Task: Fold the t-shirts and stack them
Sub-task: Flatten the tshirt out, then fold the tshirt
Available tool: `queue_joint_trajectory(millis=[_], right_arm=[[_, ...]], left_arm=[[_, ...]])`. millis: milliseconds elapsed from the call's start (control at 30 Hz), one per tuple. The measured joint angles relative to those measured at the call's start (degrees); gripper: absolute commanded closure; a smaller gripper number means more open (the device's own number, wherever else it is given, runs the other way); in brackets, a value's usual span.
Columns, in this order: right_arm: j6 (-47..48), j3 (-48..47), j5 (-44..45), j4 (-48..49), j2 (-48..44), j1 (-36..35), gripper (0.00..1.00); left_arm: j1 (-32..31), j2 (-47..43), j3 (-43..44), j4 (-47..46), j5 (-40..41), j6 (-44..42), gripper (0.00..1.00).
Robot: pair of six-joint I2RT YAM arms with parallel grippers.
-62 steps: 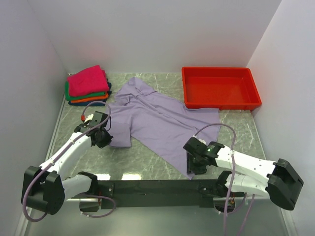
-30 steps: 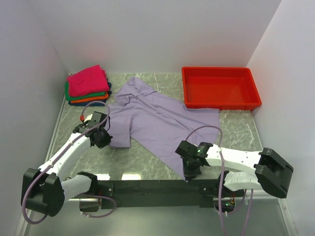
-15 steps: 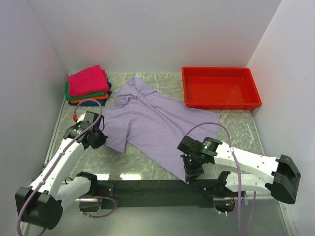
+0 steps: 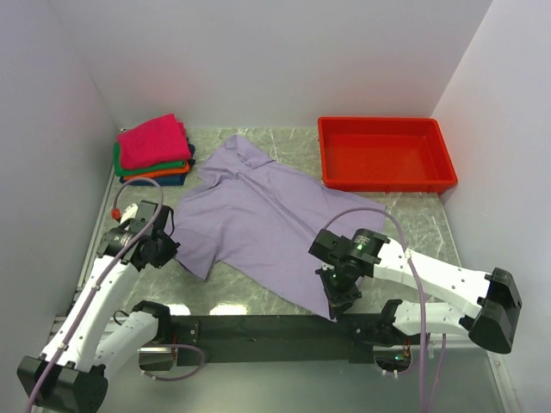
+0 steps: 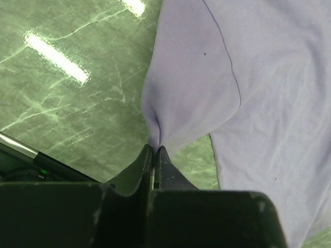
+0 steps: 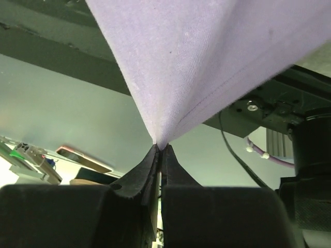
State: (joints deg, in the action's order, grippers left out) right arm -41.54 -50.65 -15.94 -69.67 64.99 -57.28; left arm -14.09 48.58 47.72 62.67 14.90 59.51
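Note:
The pale lavender t-shirt [image 4: 258, 215] lies spread across the middle of the green marble table. My left gripper [image 4: 175, 251] is shut on the shirt's near-left corner; the left wrist view shows the cloth [image 5: 207, 77] bunched into the closed fingertips of that gripper [image 5: 155, 148], well above the table. My right gripper [image 4: 337, 299] is shut on the near-right corner. In the right wrist view the cloth [image 6: 207, 62] rises as a taut point from the right gripper [image 6: 161, 147] over the table's front edge. Folded t-shirts [image 4: 153, 146], magenta on top, are stacked at the back left.
A red plastic tray [image 4: 387, 182] sits at the back right, its near wall touching the shirt's edge. The black base rail [image 4: 258, 327] runs along the near edge. White walls close in the left, back and right sides.
My left gripper has pulled its corner left and nearer, spreading the shirt's left side flatter. My right gripper has drawn its corner slightly toward the near edge. Both stay shut.

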Motion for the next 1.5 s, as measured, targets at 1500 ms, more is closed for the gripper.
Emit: queue_joint_trajectory(millis=[1500], right_arm=[[1.88,2.58,-9.49,0.39,-3.17,3.06,1.0]], left_arm=[[2.27,0.52,11.08,12.7,-0.02,-6.29,0.99]])
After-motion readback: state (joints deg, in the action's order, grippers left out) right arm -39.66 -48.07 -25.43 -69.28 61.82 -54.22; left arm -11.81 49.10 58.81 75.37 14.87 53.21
